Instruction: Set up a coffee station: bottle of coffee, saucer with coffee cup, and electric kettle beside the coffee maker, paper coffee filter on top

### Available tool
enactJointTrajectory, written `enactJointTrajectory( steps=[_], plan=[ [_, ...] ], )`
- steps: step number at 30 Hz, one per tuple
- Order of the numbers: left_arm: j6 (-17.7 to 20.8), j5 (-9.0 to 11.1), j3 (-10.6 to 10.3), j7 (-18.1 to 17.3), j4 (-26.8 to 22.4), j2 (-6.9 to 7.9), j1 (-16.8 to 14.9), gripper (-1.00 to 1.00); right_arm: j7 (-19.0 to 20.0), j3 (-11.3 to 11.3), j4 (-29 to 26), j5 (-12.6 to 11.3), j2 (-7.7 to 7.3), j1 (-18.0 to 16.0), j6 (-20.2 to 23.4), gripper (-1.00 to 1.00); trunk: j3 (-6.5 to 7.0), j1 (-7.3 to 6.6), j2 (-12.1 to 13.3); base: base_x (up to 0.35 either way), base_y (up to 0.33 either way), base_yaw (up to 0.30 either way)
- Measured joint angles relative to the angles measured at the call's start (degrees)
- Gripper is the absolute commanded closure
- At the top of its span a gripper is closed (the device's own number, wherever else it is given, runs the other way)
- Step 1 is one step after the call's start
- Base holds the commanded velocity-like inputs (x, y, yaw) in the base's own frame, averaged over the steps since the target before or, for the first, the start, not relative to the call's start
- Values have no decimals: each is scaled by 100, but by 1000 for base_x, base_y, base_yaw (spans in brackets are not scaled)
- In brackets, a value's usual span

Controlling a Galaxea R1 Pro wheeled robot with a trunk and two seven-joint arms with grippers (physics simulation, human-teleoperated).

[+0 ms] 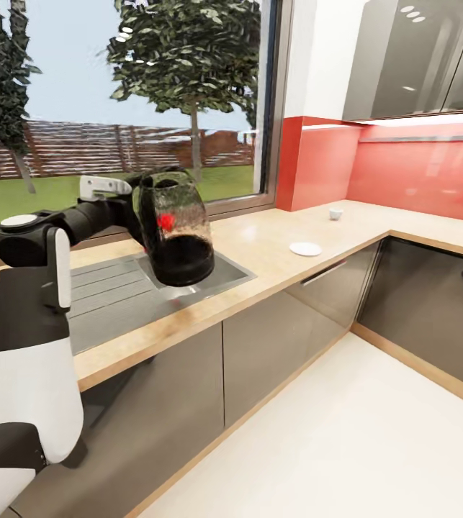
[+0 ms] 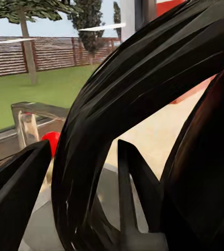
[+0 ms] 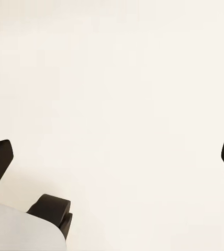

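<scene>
My left gripper is shut on the black handle of the electric kettle. The clear glass kettle with its black base hangs tilted above the sink. In the left wrist view, black fingers sit on either side of the curved handle. Further right on the light-wood countertop lies the white saucer, and the small white coffee cup stands apart behind it near the red wall. My right gripper is open over pale floor. The coffee maker, bottle of coffee and paper filter are out of view.
A grey sink with a ribbed drainboard is set into the worktop under a large window. Glossy grey cabinet fronts run below and turn a corner at the right. A red backsplash and dark wall cabinets stand above. The white floor spreads out in front.
</scene>
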Motion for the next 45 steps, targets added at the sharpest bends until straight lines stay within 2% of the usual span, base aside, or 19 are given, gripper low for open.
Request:
enactJointTrajectory(
  steps=[5,10,21,30,36,45],
  plan=[
    [12,-1,33,-296,23,22,0,100,2,0,0,0,0,0,-1,-100,0,0,0,0,0,0],
    [127,-8,37,-345,48,26,0,100,1,0,0,-5,0,0,-3,-100,0,0,0,0,0,44],
    [476,-27,-18,-355,79,22,0,100,-6,-1,0,-8,0,0,-3,-100,0,0,0,-10,0,222],
    [521,-13,-38,-356,81,18,0,100,-7,-1,0,-5,0,0,-3,-100,0,2,0,-247,-1,123],
    [514,-42,-42,-355,97,19,1,100,-6,0,1,-2,0,-1,-5,-100,0,3,0,-237,-143,243],
    [519,-24,-47,-356,98,19,1,100,-6,0,1,-2,0,-1,-5,-100,0,3,0,-273,-170,64]
  ],
)
